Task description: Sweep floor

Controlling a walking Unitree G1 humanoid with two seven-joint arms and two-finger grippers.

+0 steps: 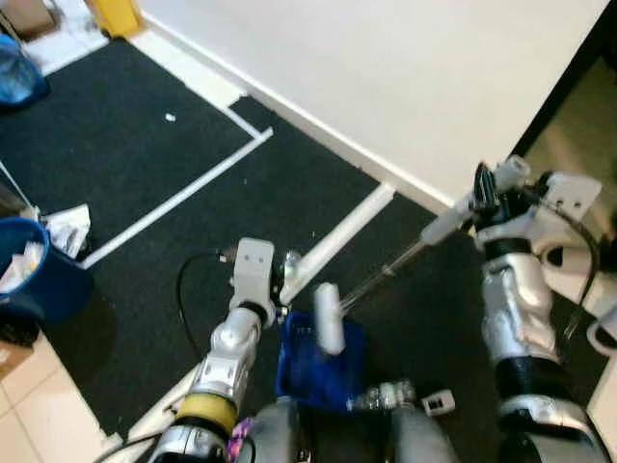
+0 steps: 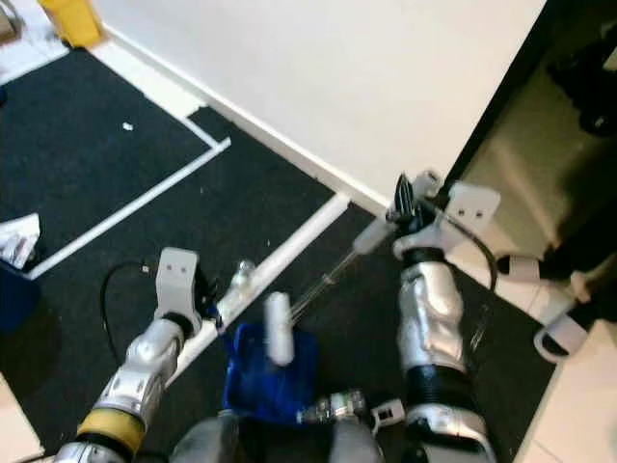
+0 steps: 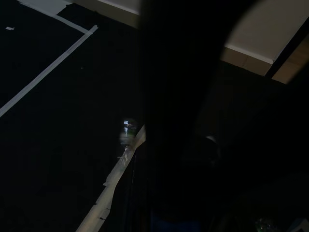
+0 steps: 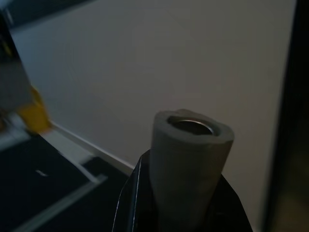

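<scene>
My right gripper (image 1: 482, 193) is shut on the grey foam end of a broom handle (image 4: 186, 159), held high at the right near the wall. The broom's metal rod (image 1: 386, 270) slants down to the left, its white far end over a blue dustpan (image 1: 323, 371) just ahead of my legs. My left gripper (image 1: 282, 289) sits at the dustpan's left edge, over a white tape line (image 1: 337, 236). A small white scrap (image 1: 170, 118) lies on the black carpet far to the left. The left wrist view is very dark; a small shiny object (image 3: 128, 128) shows by the tape line.
A blue bin (image 1: 43, 285) with paper stands at the left, crumpled paper (image 1: 69, 227) beside it. A clear plastic bottle (image 1: 386, 395) and a white tag (image 1: 439, 401) lie by my feet. The white wall (image 1: 386, 68) runs behind; a dark doorway (image 2: 569, 116) opens at the right.
</scene>
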